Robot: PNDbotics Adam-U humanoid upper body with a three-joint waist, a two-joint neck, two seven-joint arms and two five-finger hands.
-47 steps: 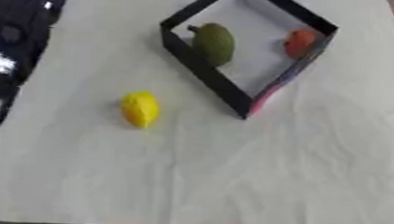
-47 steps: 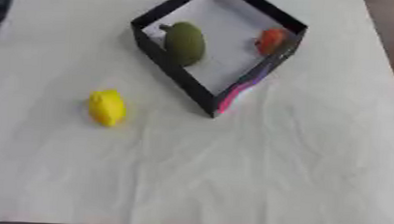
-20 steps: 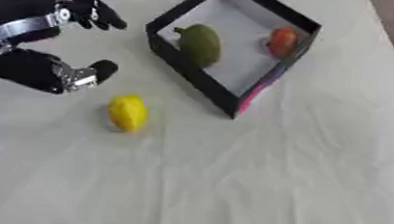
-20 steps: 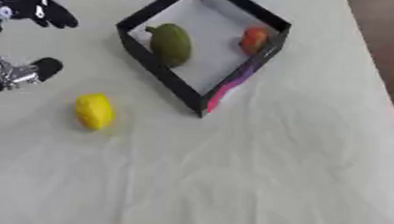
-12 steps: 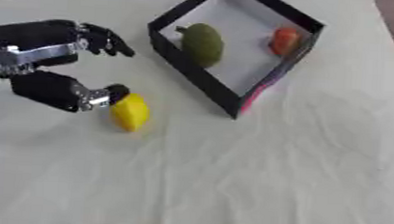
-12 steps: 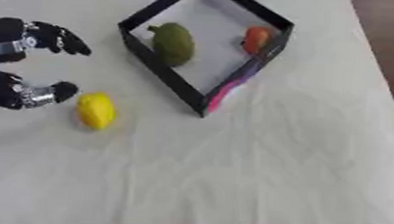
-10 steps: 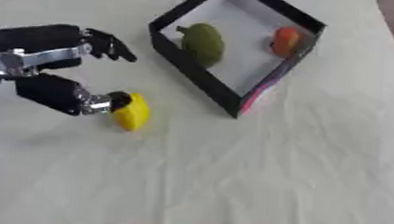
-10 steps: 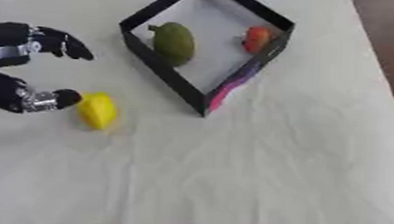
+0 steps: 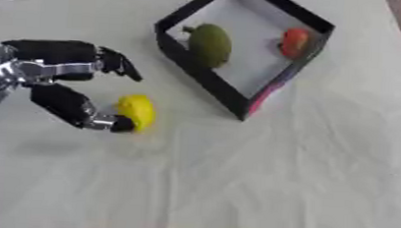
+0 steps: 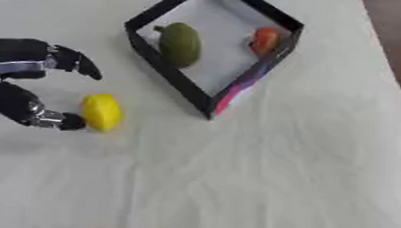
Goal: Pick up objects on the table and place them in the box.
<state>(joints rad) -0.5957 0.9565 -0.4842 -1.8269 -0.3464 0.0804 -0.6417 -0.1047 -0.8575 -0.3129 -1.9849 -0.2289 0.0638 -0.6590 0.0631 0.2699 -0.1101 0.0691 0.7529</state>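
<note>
A yellow lemon-shaped fruit (image 9: 138, 111) lies on the white cloth left of the box. My left hand (image 9: 61, 76) reaches in from the left and brackets it: the thumb tip touches the fruit's lower left side, while the fingers are spread above it, clear of its top. The hand is open. A black-rimmed box (image 9: 242, 108) with a white floor stands tilted at the upper middle. Inside it lie a green fruit (image 9: 209, 44) and an orange-red one (image 9: 294, 41). My right hand is out of sight.
White cloth (image 9: 304, 180) covers the table, with wide bare room to the right and toward the front. A brown table edge (image 10: 396, 52) shows at the far right, and the cloth's front edge runs along the bottom.
My left hand came in from the left, dropped toward the yellow fruit and set its thumb against the fruit's side. The fruit and box stayed in place.
</note>
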